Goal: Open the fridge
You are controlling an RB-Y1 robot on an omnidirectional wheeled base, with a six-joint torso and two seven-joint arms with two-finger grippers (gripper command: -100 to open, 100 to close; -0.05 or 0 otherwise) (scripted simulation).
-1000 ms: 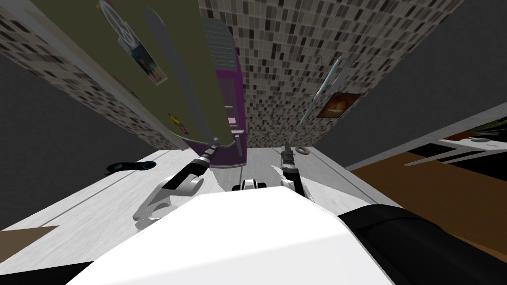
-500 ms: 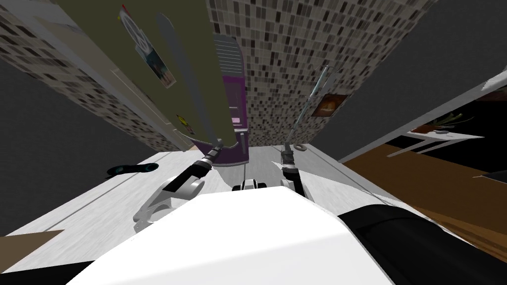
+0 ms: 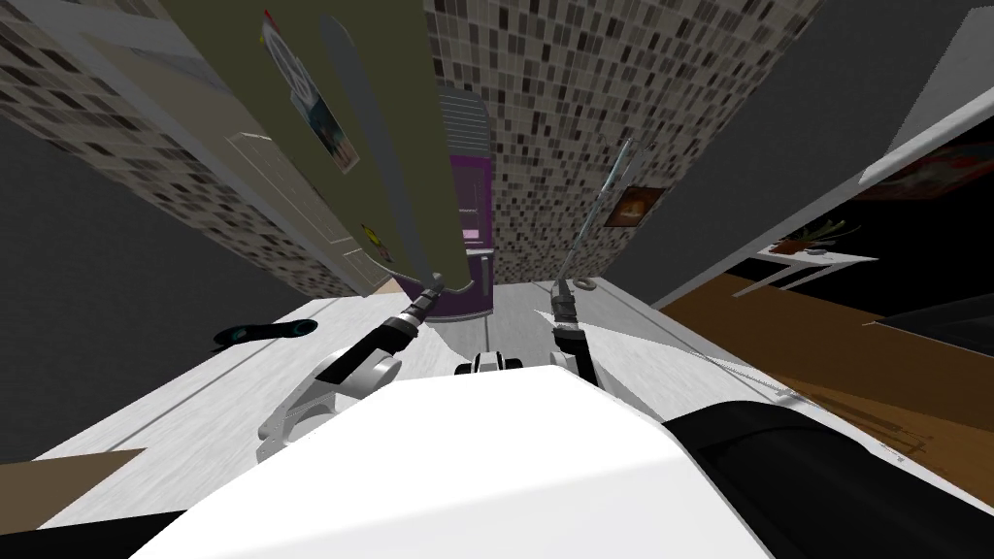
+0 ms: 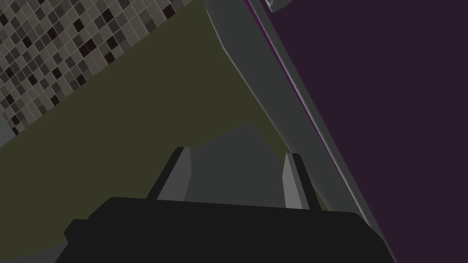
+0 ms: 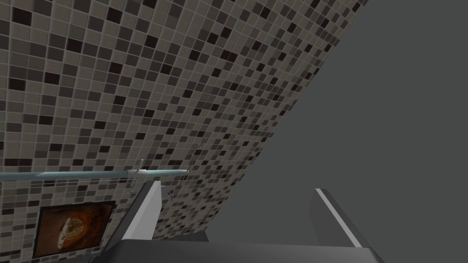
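The fridge door (image 3: pixel 413 146) is olive, with stickers on its face and a long grey handle (image 3: pixel 374 165). It stands swung out from the purple fridge body (image 3: pixel 471 281). My left gripper (image 3: pixel 434 283) is at the handle's lower end. In the left wrist view the left gripper (image 4: pixel 236 171) has its fingers (image 4: pixel 180 176) pressed on a grey piece of the handle (image 4: pixel 274 91), with the olive door (image 4: pixel 137 114) on one side and the purple body (image 4: pixel 388 114) on the other. My right gripper (image 3: pixel 561 291) is held up beside the fridge, and the right wrist view shows the right gripper (image 5: pixel 240 217) open and holding nothing.
A black and teal object (image 3: pixel 264 332) lies on the pale floor to my left. A thin pole (image 3: pixel 594 209) leans on the tiled wall near a small picture (image 3: pixel 631 206), with a ring (image 3: pixel 583 284) on the floor below. Brown flooring (image 3: pixel 825 340) and a white table (image 3: pixel 815 254) lie to the right.
My head view has moved back, shifting the walls and the table. The olive door has swung further out from the purple body, with my left gripper still at the handle's lower end. The right arm is unchanged.
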